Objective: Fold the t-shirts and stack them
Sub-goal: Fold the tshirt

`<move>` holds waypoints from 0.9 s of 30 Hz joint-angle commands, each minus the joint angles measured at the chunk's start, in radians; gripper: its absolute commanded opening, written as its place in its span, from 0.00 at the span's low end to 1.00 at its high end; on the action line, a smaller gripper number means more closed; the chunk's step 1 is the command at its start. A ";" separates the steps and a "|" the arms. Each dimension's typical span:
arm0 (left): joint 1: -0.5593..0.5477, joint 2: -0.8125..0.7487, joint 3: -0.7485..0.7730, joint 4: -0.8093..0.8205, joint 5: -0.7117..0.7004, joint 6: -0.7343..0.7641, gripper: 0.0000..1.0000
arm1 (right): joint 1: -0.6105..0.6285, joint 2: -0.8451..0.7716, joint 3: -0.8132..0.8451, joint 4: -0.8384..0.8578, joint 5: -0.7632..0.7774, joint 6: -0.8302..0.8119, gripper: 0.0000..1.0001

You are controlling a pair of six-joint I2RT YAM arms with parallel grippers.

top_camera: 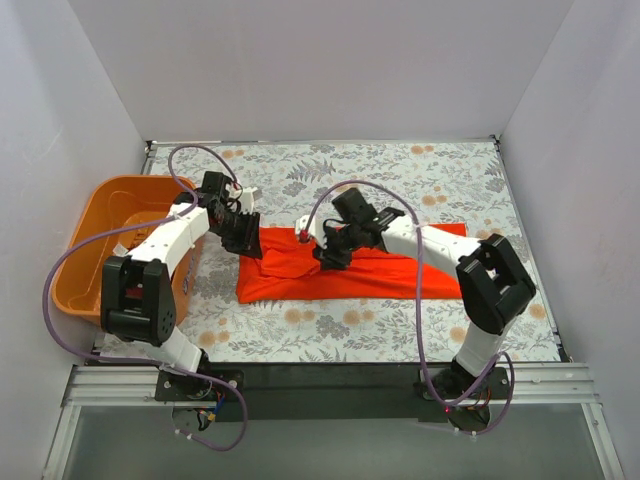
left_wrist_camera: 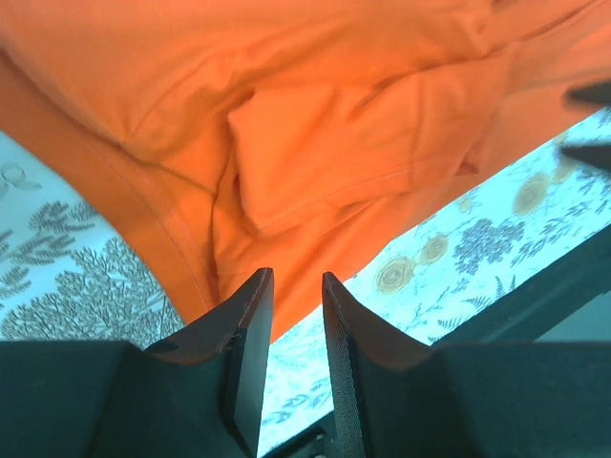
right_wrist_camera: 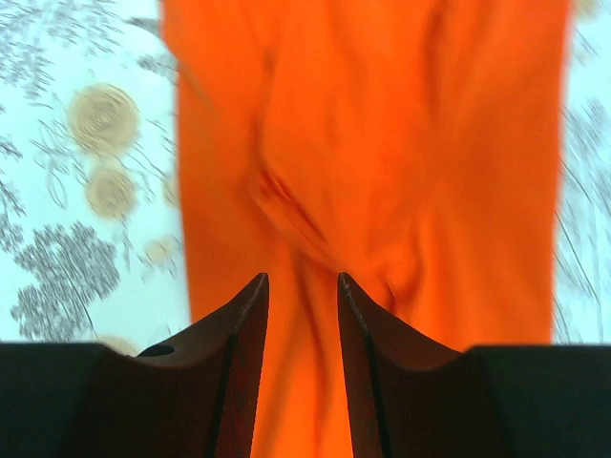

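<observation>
The bright orange-red t-shirt [top_camera: 400, 265] lies on the floral table as a long folded band with creases near its left end. My left gripper [top_camera: 245, 240] is at the shirt's left end. In the left wrist view it [left_wrist_camera: 291, 286] is open by a narrow gap and empty, just past the shirt's [left_wrist_camera: 334, 143] hem, with tablecloth showing between the jaws. My right gripper [top_camera: 328, 258] hovers over the middle of the band. In the right wrist view it [right_wrist_camera: 303, 286] is open and empty above the shirt [right_wrist_camera: 382, 143], and the picture is blurred. The dark maroon shirt is out of view.
A rigid orange plastic basket [top_camera: 85, 225] hangs off the table's left edge beside the left arm. White walls close in the table [top_camera: 400, 180] on the left, back and right. The black base rail [top_camera: 330, 378] runs along the near edge.
</observation>
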 commanded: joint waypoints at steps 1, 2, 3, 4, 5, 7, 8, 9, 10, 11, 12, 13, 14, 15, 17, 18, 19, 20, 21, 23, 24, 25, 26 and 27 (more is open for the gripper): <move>-0.006 -0.052 0.013 0.061 0.052 -0.010 0.27 | -0.128 -0.084 0.059 -0.118 -0.046 0.041 0.42; -0.033 -0.043 0.008 0.079 0.039 -0.024 0.26 | -0.180 -0.086 0.074 -0.160 -0.021 0.039 0.42; -0.052 -0.035 0.004 0.089 0.008 -0.029 0.26 | -0.205 -0.084 0.076 -0.181 0.005 0.036 0.41; -0.093 -0.014 -0.002 0.104 -0.024 -0.048 0.25 | -0.256 -0.078 0.079 -0.211 0.049 0.029 0.39; -0.094 -0.001 -0.005 0.104 -0.055 -0.050 0.24 | -0.285 -0.078 0.079 -0.227 0.069 0.018 0.38; -0.141 0.014 -0.015 0.118 -0.086 -0.061 0.22 | -0.334 -0.057 0.081 -0.245 0.126 -0.006 0.38; -0.167 0.022 -0.033 0.144 -0.099 -0.079 0.22 | -0.377 -0.037 0.082 -0.256 0.166 -0.016 0.38; -0.181 0.031 -0.035 0.152 -0.121 -0.085 0.22 | -0.400 -0.027 0.085 -0.256 0.184 -0.022 0.38; -0.195 0.043 -0.035 0.152 -0.174 -0.089 0.21 | -0.420 -0.015 0.087 -0.256 0.197 -0.037 0.38; -0.205 0.061 -0.035 0.153 -0.188 -0.090 0.20 | -0.438 -0.001 0.091 -0.257 0.227 -0.043 0.37; -0.213 0.086 -0.033 0.153 -0.204 -0.090 0.19 | -0.469 0.031 0.104 -0.257 0.246 -0.049 0.36; -0.213 0.103 -0.029 0.153 -0.243 -0.093 0.18 | -0.483 0.048 0.108 -0.257 0.255 -0.057 0.36; -0.213 0.114 -0.025 0.153 -0.262 -0.092 0.18 | -0.509 0.065 0.113 -0.259 0.275 -0.063 0.34; -0.213 0.146 -0.022 0.149 -0.282 -0.086 0.18 | -0.518 0.094 0.117 -0.259 0.290 -0.066 0.33; -0.212 0.175 -0.009 0.139 -0.325 -0.090 0.17 | -0.544 0.118 0.124 -0.261 0.321 -0.080 0.33; -0.212 0.190 -0.009 0.146 -0.339 -0.089 0.15 | -0.554 0.137 0.125 -0.261 0.330 -0.083 0.32; -0.210 0.212 -0.010 0.156 -0.349 -0.084 0.15 | -0.563 0.144 0.125 -0.262 0.336 -0.086 0.32; -0.207 0.227 -0.006 0.176 -0.369 -0.075 0.14 | -0.580 0.154 0.124 -0.261 0.341 -0.095 0.31; -0.207 0.243 0.004 0.185 -0.388 -0.067 0.13 | -0.590 0.157 0.124 -0.262 0.345 -0.099 0.31; -0.184 0.310 0.056 0.207 -0.399 -0.049 0.12 | -0.612 0.158 0.121 -0.265 0.352 -0.108 0.30; -0.175 0.336 0.085 0.204 -0.400 -0.044 0.11 | -0.617 0.155 0.118 -0.267 0.352 -0.120 0.30; -0.164 0.403 0.126 0.204 -0.397 -0.036 0.11 | -0.621 0.151 0.111 -0.268 0.353 -0.125 0.31; -0.149 0.436 0.204 0.198 -0.396 -0.017 0.11 | -0.626 0.138 0.102 -0.274 0.349 -0.129 0.30; -0.143 0.475 0.258 0.201 -0.409 -0.009 0.11 | -0.624 0.132 0.098 -0.280 0.346 -0.138 0.30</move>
